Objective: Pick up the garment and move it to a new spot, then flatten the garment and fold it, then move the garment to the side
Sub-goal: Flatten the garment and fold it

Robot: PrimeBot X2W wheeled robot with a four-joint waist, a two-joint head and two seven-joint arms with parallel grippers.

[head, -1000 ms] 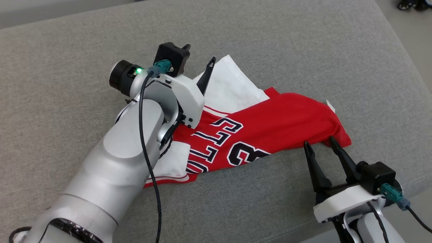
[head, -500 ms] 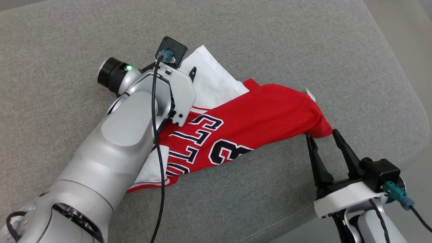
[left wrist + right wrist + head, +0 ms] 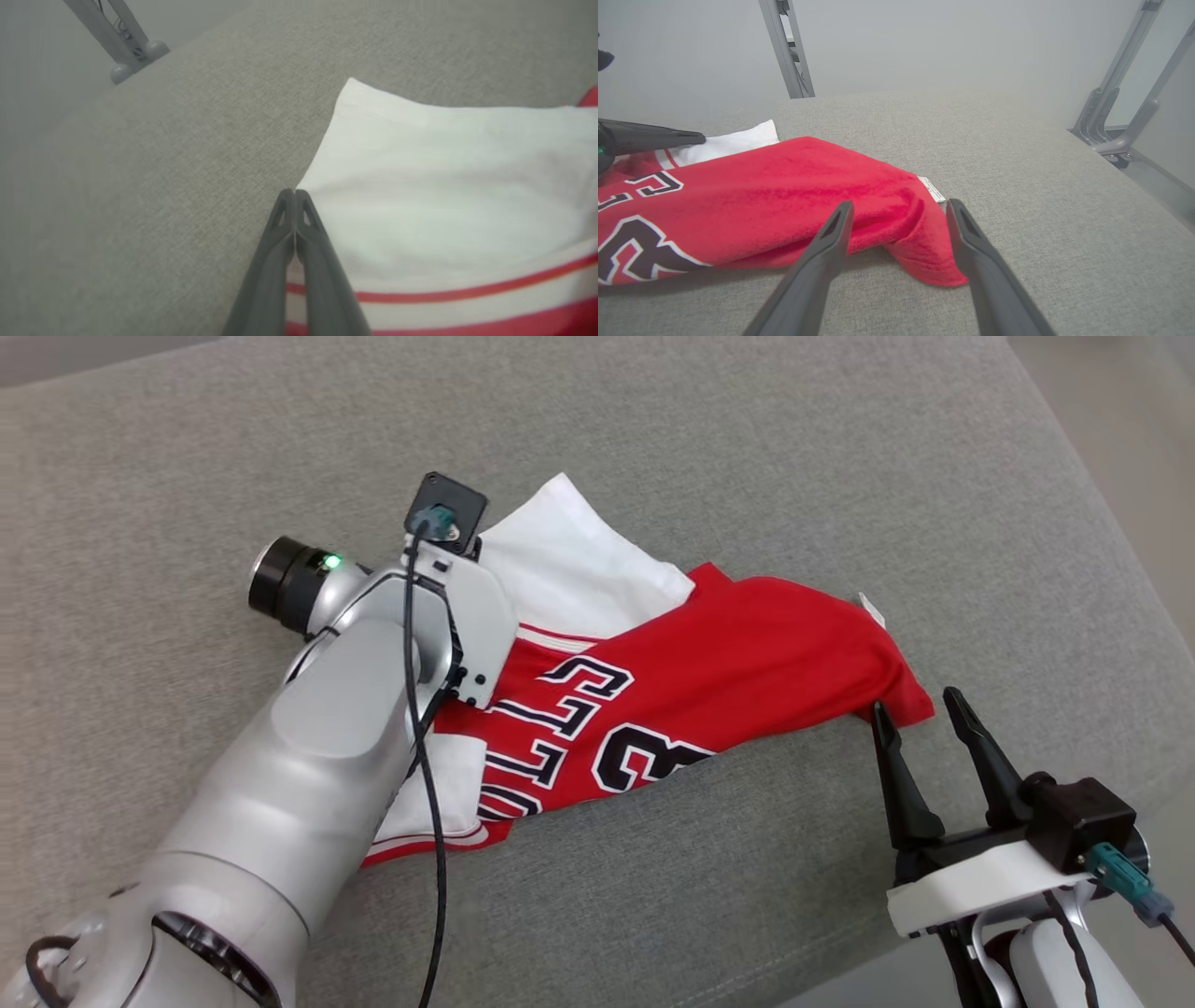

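1. The left fingers [image 3: 275, 261] are pressed together at the white sleeve [image 3: 444, 177] edge of the garment [image 3: 728, 663]. Whether they have caught cloth cannot be told, so a gentle test lift would check it.
2. The right fingers [image 3: 822, 261] stand apart, with the red corner [image 3: 934, 266] lying between them on the grey cushion [image 3: 747, 448]. They should close low.

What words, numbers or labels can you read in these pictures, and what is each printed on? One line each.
"LLS": black block letters with white outlines on the red jersey; the letters before them are partly covered.
"3": a large black numeral beside those letters on the same jersey.
The white tag at the jersey's edge: print too small to read.
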